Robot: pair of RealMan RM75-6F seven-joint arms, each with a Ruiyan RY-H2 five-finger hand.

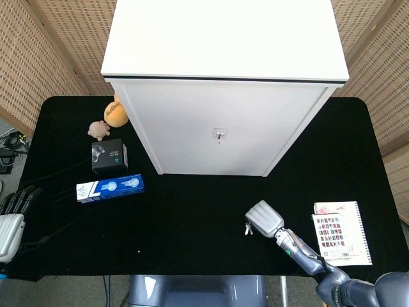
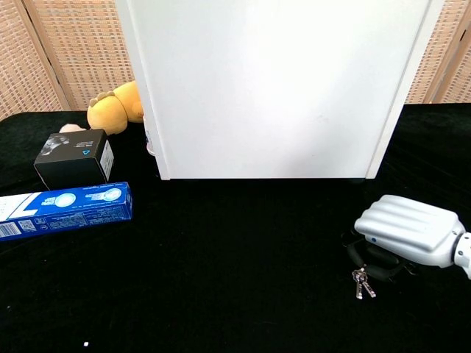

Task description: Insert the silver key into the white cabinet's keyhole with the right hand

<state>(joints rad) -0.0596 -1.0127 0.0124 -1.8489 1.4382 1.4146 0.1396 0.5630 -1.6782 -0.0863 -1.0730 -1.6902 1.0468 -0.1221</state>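
My right hand sits palm-down low over the table, its dark fingers curled beneath, with the silver key on its ring directly under the fingertips; I judge it is pinching the ring to lift, but whether it truly grips I cannot tell. The keyhole is well ahead of the hand on the white cabinet front. Only the head view shows it, and my left hand held up far to that side, fingers loosely apart and empty; the chest view alone shows the fingers and keys below the palm.
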